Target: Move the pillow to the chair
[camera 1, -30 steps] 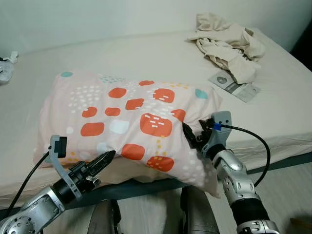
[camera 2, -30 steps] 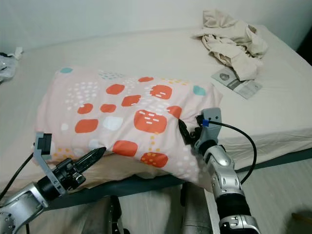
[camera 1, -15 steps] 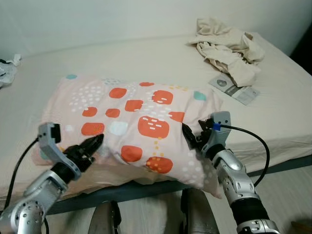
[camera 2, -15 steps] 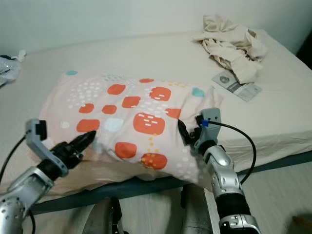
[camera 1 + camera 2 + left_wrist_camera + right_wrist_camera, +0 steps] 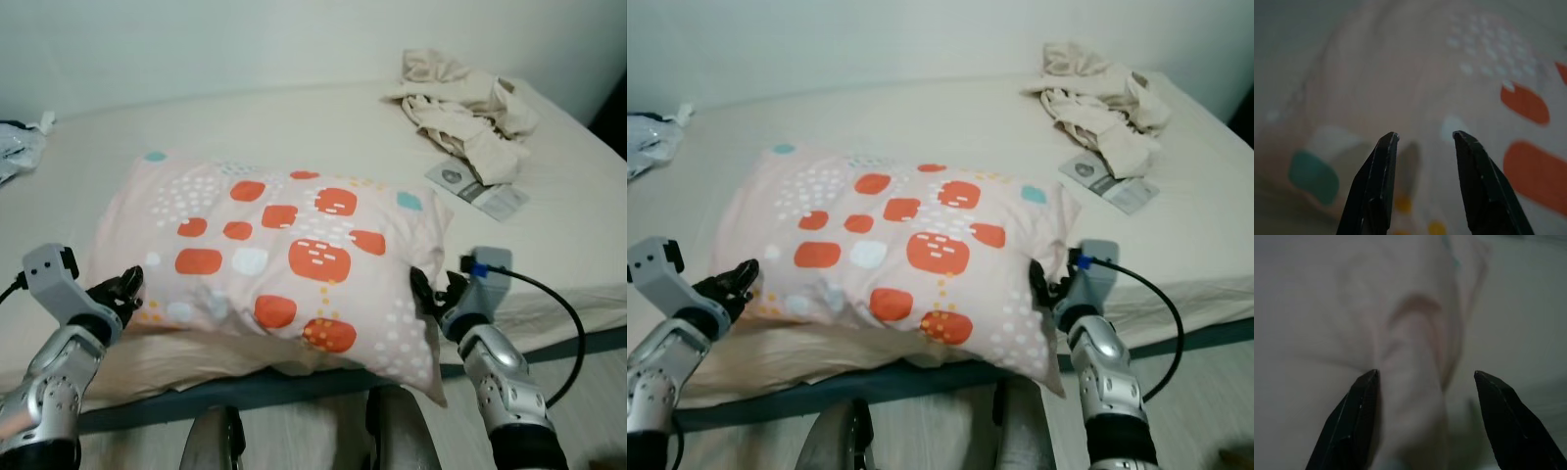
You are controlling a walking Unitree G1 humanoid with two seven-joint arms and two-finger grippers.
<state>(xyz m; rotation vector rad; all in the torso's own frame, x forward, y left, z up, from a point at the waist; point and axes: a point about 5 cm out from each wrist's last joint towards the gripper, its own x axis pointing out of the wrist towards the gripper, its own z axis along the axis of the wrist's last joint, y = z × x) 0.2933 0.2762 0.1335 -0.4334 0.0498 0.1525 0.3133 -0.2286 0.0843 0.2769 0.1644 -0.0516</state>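
Bed [image 5: 294, 117] fills the scene; pillow [image 5: 284, 255] lies flat at its near edge, not yet lifted, no chair visible. Left gripper [image 5: 125, 289] sits at its left end, right gripper [image 5: 431, 299] at its right end, both spread open, gripping nothing. Crumpled clothes [image 5: 465, 103] lie far right.

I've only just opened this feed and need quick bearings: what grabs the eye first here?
A large pale pink pillow with orange, white and teal patches lies at the near edge of the cream-sheeted bed. The left tool and right tool, both open, flank its two ends. A crumpled beige cloth heap sits at the bed's far right corner.
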